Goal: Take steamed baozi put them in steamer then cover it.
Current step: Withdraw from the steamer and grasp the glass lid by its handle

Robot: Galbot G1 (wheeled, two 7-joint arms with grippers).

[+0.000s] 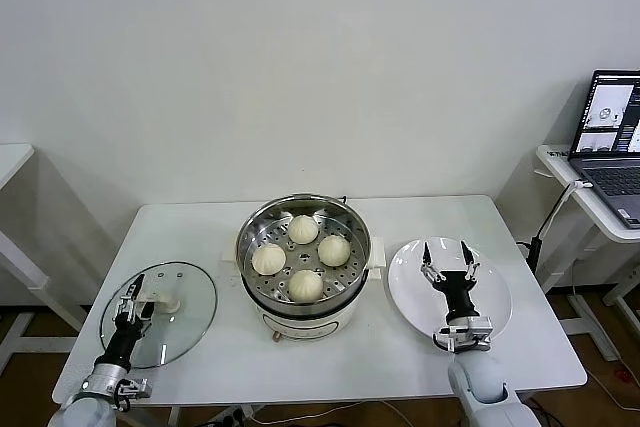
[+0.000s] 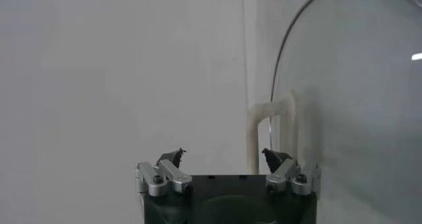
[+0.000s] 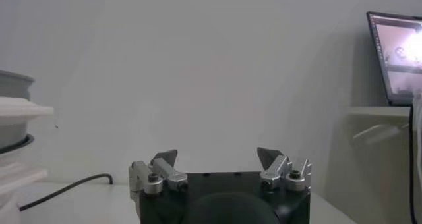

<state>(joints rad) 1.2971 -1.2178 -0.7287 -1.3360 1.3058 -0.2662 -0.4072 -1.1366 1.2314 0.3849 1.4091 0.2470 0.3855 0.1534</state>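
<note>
The steamer [image 1: 352, 230] stands mid-table, uncovered, with four baozi on its perforated tray: one at the back [image 1: 303, 228], one right [image 1: 333, 249], one left [image 1: 268, 258], one in front [image 1: 306, 285]. The cover [image 1: 185, 322], a clear glass lid with a white handle [image 1: 160, 299], lies flat on the table at the left. My left gripper [image 1: 133, 295] is open and empty just above the lid, beside its handle; the left wrist view shows the lid [image 2: 356, 80] and the handle [image 2: 270, 113] beyond my gripper [image 2: 223, 154]. My right gripper [image 1: 447, 262] is open and empty above the white plate [image 1: 495, 297].
The white table [image 1: 420, 222] carries the steamer, lid and plate. A laptop [image 1: 612, 142] sits on a side desk at the far right. In the right wrist view, beyond my right gripper [image 3: 217, 156], the steamer's edge [image 3: 13, 113] and a cable [image 3: 66, 189] show.
</note>
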